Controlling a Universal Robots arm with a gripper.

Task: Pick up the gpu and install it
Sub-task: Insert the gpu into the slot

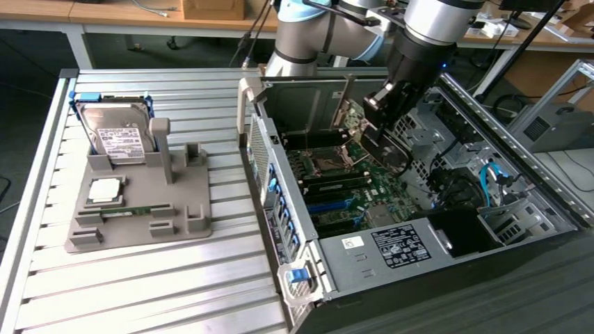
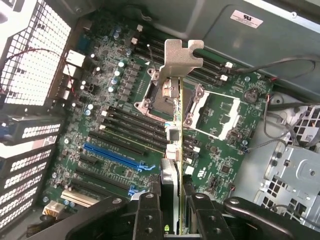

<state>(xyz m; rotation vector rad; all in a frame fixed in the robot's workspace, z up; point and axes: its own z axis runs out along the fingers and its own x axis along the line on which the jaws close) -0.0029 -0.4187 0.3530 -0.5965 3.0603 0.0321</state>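
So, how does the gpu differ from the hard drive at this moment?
The gpu is a thin green card with a silver bracket; the hard drive is a thick silver box with a white label. The gripper holds the gpu over the motherboard inside the case; the hard drive stands in the grey holder outside it. Both stand on edge.

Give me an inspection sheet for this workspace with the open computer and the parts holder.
Surface: slatted metal table carrying a gray parts holder and an open computer case.
Job's things: graphics card held edge-on over the motherboard inside the case.
Clutter: hard drive, processor chip and memory strip in the holder.
Grippers: gripper shut on the graphics card.
Cables: blue cables inside the case.
Surroundings: wooden benches, cardboard box.
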